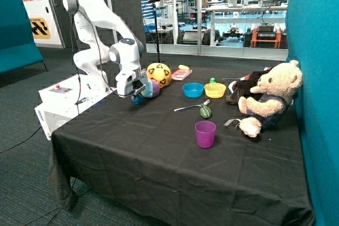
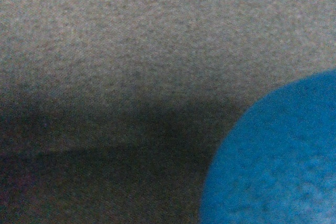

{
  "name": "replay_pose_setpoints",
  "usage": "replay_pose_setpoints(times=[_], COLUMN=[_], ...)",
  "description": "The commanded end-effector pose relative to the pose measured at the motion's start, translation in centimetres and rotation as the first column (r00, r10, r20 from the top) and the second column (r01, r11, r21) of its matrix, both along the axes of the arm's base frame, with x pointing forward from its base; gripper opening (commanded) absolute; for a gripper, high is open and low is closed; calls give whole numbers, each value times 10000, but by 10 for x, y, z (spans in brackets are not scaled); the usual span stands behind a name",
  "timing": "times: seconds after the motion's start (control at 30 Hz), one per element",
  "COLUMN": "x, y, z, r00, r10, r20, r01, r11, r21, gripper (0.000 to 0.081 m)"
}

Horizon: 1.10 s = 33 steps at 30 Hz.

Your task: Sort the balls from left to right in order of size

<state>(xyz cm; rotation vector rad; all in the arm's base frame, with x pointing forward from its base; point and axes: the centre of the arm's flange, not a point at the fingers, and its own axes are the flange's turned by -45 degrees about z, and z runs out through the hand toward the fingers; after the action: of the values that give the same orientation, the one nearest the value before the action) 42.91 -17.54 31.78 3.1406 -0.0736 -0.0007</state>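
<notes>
The gripper [image 1: 136,92] is low over the black tablecloth [image 1: 159,152], near the table edge that faces the robot base. The small dark blue ball [image 1: 137,99] is right at the gripper's fingertips, partly hidden by the gripper body. In the wrist view the blue ball [image 2: 275,158] fills one corner and the rest is only cloth with a shadow, so the ball is very close to the camera. I cannot tell if the gripper is wide, narrow or holding the ball.

Just beside the blue ball, toward the middle of the table, is the pastel panelled ball [image 1: 152,88], and just behind that one is the large yellow ball [image 1: 159,74] with black triangle marks. The three make a short diagonal row, going from small to large away from the gripper. The balls are round, so they have no long axis and no pointing direction.

Farther along the table stand a blue bowl [image 1: 193,90], a yellow bowl [image 1: 215,90], a green striped toy [image 1: 205,111] with a fork [image 1: 190,106] beside it, a purple cup [image 1: 205,134] and a teddy bear [image 1: 270,98]. The front half of the cloth is open and bare, with much room between the balls and the near edge.
</notes>
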Motion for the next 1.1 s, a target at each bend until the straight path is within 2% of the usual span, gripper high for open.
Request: replay_pose_setpoints(times=[0.0, 0.1, 0.13, 0.23, 0.3, 0.37, 0.43, 1.07], x=[-1, -3, -3, -5, -6, -6, -6, -4], y=[5, 5, 5, 3, 2, 1, 1, 0], z=[-6, -6, -6, -6, -6, -6, -6, -4], r00=[10000, 10000, 10000, 10000, 10000, 10000, 10000, 10000], r10=[-15, -21, -30, -44, -17, -44, -21, 31], r20=[5, 5, 5, 5, 5, 5, 5, 5], r01=[15, 21, 30, 44, 17, 44, 21, -31], r11=[10000, 10000, 10000, 10000, 10000, 10000, 10000, 10000], r21=[1, 1, 1, 1, 1, 1, 1, 1], gripper=[0, 2, 47, 285, 397, 489, 544, 653])
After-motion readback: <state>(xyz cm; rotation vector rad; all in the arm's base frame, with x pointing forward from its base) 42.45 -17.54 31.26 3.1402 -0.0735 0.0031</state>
